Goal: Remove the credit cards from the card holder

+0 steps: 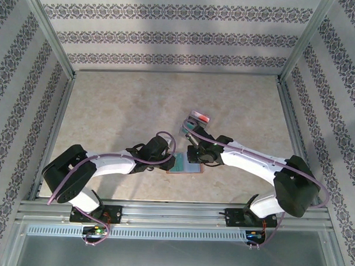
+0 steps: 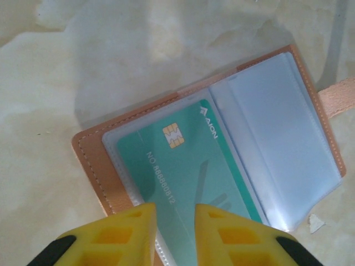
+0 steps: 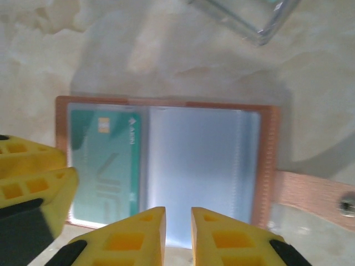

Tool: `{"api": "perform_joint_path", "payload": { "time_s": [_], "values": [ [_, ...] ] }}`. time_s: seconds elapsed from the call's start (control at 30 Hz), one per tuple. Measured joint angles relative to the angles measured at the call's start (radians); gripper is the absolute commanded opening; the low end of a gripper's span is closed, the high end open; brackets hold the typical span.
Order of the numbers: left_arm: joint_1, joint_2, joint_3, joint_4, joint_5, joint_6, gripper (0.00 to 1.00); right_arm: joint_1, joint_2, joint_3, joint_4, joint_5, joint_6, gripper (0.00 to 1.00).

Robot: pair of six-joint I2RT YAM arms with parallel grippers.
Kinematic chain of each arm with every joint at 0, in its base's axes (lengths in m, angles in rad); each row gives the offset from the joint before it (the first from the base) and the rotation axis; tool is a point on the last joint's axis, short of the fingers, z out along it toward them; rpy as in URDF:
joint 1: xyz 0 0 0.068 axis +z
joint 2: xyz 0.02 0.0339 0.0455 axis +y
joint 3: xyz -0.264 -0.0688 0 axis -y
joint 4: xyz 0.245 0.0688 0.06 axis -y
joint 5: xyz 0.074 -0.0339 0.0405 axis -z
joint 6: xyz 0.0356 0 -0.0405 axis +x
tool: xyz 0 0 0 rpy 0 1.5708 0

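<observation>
Above the table (image 1: 108, 107), left gripper (image 2: 175, 213) and right gripper (image 3: 178, 219) are being held narrowly parted, empty; the holder (image 3: 269, 166) risks being dragged if the sleeved card (image 2: 183, 160) sticks.

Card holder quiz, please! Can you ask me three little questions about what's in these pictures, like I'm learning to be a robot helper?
1. Pick one: what colour is the card you can see inside the card holder? A red, B teal-green, C black.
2. True or false: the card holder lies open on the table.
3. Fill the gap: the end effector with its fingertips right at the card's edge is the ___ one.

Key
1. B
2. True
3. Left: the left end effector is at the card's near edge.
</observation>
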Motion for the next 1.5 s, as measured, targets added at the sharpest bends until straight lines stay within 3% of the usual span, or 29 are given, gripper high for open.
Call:
{"api": "perform_joint_path", "payload": {
  "time_s": [0.5,0.87,1.5],
  "values": [
    [0.0,0.007,-0.019,0.008,0.004,-0.022,0.19,0.0,0.1,-0.04,0.206,-0.182,0.061,0.23],
    [0.0,0.01,-0.026,0.017,0.004,-0.032,0.16,0.0,0.142,-0.063,0.25,-0.205,0.083,0.3],
    [0.0,0.006,-0.036,0.03,0.004,-0.044,0.16,-0.019,0.169,-0.115,0.349,-0.256,0.105,0.26]
  ]
}}
